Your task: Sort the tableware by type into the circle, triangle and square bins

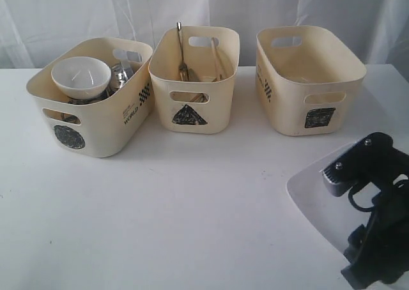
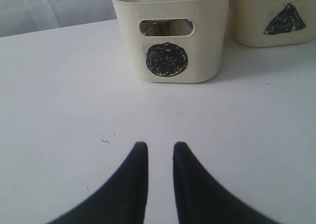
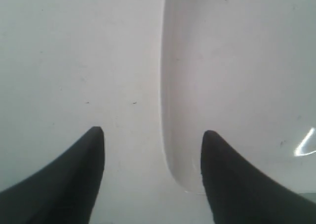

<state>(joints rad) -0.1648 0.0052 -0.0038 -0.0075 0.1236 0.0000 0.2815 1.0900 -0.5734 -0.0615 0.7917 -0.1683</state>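
- The white table (image 1: 179, 207) carries everything; most of it beneath and ahead of both claws is bare, which suggests the sorting is nearly done.
- Three cream bins stand in a row well ahead of the right claw (image 3: 154, 135). The square bin (image 1: 300, 114) is the closest to it and shows nothing inside from this angle. The triangle bin (image 1: 192, 108) and circle bin (image 1: 96, 127) sit farther off to its left.
- The large white plate (image 1: 313, 207) lies flat directly under the right claw. It is the only piece outside a bin and probably bound for the square one.
- The right claw is spread wide and holds nothing. It straddles the plate's rim (image 3: 165, 110), one finger over the plate and the other over bare table, apparently lined up to pinch the edge. Whether either tip touches cannot be told.
- The left claw (image 2: 160, 147) shows a narrow gap with only table between its fingers. It grips nothing and faces the circle bin straight ahead, well apart from it.
- A white bowl (image 1: 81, 77) and a steel mug (image 1: 121, 76) sit in the circle bin, round ware grouped together.
- Steel cutlery (image 1: 181, 53) and wooden chopsticks (image 1: 218, 60) lean upright in the triangle bin, handles above its rim.
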